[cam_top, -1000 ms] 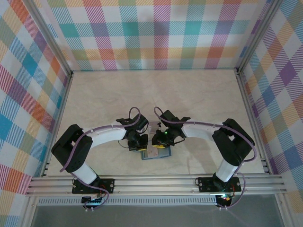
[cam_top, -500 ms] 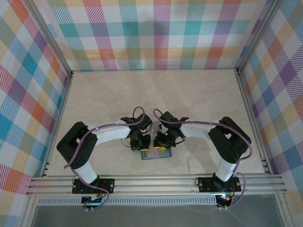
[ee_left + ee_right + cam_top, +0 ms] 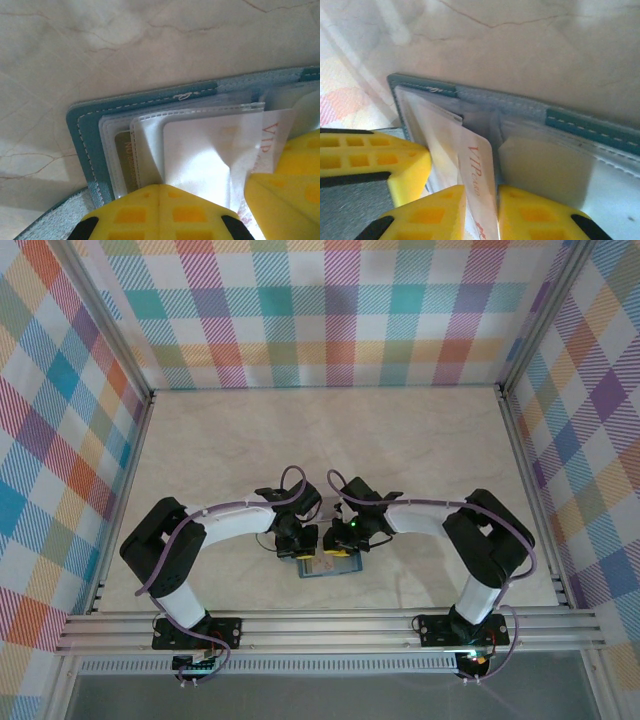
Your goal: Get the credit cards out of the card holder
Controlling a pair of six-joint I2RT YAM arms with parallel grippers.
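Marble tabletop (image 3: 400, 440) | teal card holder (image 3: 80, 135) lying open | left gripper (image 3: 157, 200) clamped shut over its plastic sleeves (image 3: 150, 135) | right gripper (image 3: 480, 195) closing on white VIP card (image 3: 480, 160) at the pocket

Table (image 3: 400, 440) is a cream marble-look top with thin brownish veins, easy to see up close. Pastel plaid walls (image 3: 340, 310) box it in on three sides, with metal posts (image 3: 108, 325) at the back corners. Silver rails (image 3: 330, 630) cross the near edge. The grey strip (image 3: 400, 690) below might be floor, hard to tell.
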